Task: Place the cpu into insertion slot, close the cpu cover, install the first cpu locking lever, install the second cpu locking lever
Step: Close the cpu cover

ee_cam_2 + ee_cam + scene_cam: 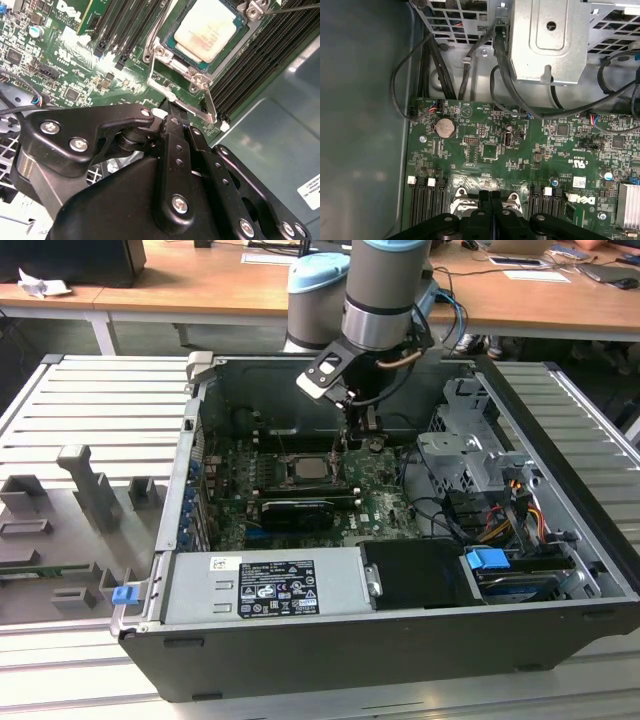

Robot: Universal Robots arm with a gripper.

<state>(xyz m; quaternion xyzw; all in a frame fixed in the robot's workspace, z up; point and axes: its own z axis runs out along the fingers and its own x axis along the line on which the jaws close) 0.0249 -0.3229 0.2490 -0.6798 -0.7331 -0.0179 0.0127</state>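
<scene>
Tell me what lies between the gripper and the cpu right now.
In the second wrist view, a silver metal frame at the socket's edge, with green board showing through it, lies between the gripper and the cpu.

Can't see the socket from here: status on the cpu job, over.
Gripper at edge of cpu cover, jaws shut. Cpu seated, cover looks open. Nothing seen in the way.
</scene>
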